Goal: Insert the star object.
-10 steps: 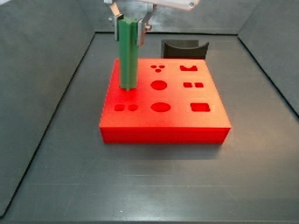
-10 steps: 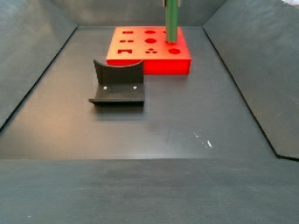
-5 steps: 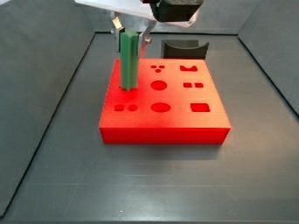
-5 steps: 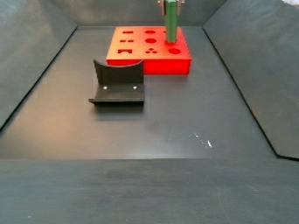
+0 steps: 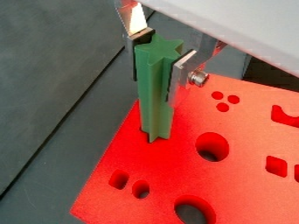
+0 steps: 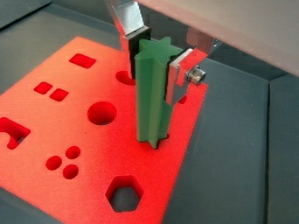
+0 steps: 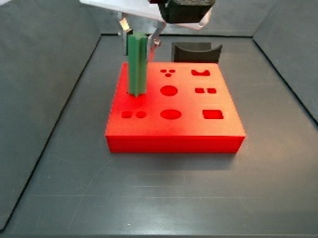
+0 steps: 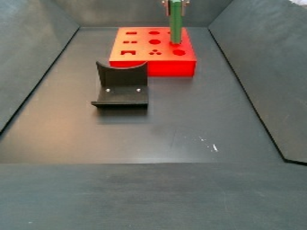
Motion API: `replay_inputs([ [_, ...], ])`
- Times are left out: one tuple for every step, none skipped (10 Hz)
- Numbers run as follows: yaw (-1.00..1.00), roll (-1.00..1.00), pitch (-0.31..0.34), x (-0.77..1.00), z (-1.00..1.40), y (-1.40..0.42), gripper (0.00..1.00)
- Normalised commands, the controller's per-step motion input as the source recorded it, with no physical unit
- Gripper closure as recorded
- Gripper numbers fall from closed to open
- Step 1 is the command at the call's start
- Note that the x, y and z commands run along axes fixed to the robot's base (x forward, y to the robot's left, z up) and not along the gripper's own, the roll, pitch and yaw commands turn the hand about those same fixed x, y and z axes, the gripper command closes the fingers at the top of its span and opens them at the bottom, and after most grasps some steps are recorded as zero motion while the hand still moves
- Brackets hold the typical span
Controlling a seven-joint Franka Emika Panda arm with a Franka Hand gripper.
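Claw point(image 5: 162, 51) up at the top of the green star peg point(image 5: 156, 87), above the red block point(image 5: 233, 166). Silver fingers point(image 6: 126, 19) closed on the peg in both wrist views, one against each side of the peg's upper end, so pinching rather than spread. Peg upright, its lower end sunk into a hole near the middle of one edge of the red block, as seen in a wrist view point(image 6: 152, 92). In a side view, peg point(image 7: 136, 65) standing well taller than the block point(image 7: 174, 116) is thick, claw point(image 7: 139, 28) at its top. Round, square and clustered holes elsewhere on the block's top face. Red block resting on the dark tabletop point(image 8: 180, 126). Dark grey curved piece point(image 8: 121, 85) lying on the tabletop apart from the block point(image 8: 153, 52).
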Motion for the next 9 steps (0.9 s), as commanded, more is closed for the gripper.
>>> replay_inputs([
  [0.0, -0.01, 0.0, 0.0, 0.0, 0.01, 1.0],
  [0.0, 0.0, 0.001, 0.0, 0.0, 0.0, 1.0],
  [0.0, 0.0, -0.031, 0.0, -0.09, 0.0, 1.0],
  [-0.24, -0.05, -0.019, 0.0, -0.32, 0.01, 1.0],
  [-0.25, 0.01, 0.011, 0.01, -0.86, -0.02, 1.0],
  [-0.18, -0.04, 0.039, 0.19, -1.0, 0.01, 1.0],
  [-0.16, -0.07, 0.127, 0.07, -0.85, 0.0, 1.0],
  [-0.04, -0.06, 0.017, 0.04, -0.13, 0.0, 1.0],
  [0.0, 0.0, 0.0, 0.0, 0.0, 0.0, 1.0],
])
